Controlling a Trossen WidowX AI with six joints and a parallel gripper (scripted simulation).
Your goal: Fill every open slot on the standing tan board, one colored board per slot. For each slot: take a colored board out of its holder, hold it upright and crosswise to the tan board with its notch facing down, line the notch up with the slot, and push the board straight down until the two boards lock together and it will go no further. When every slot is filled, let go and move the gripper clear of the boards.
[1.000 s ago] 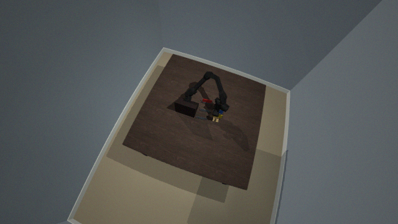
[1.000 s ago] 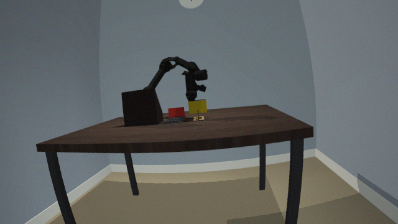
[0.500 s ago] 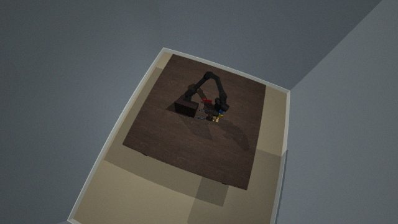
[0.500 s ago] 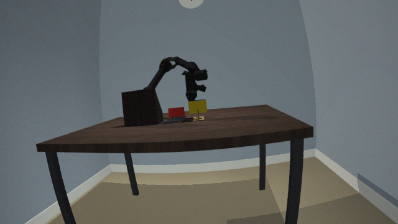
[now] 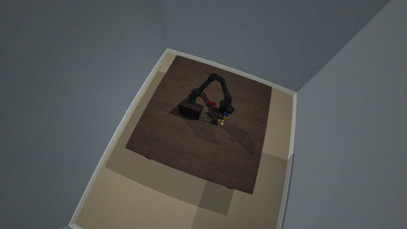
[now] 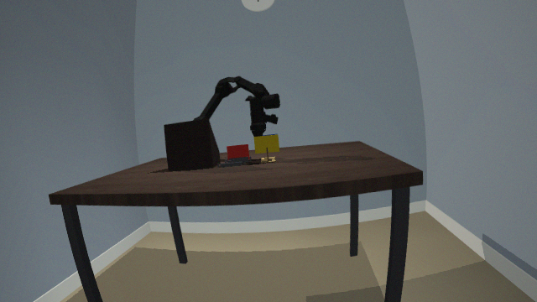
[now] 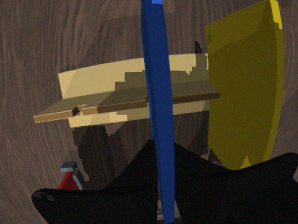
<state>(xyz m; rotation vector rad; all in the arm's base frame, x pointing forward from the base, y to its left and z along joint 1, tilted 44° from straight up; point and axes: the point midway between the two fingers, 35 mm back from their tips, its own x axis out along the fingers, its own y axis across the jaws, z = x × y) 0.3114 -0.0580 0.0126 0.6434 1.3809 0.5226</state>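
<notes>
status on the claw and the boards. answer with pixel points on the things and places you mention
claw [image 7: 157, 144] shut on blue board [image 7: 159, 100], crosswise over tan board [image 7: 192, 97]; yellow board [image 7: 244, 90] [image 6: 267, 144] on one end; red board [image 6: 237, 151] in holder
</notes>
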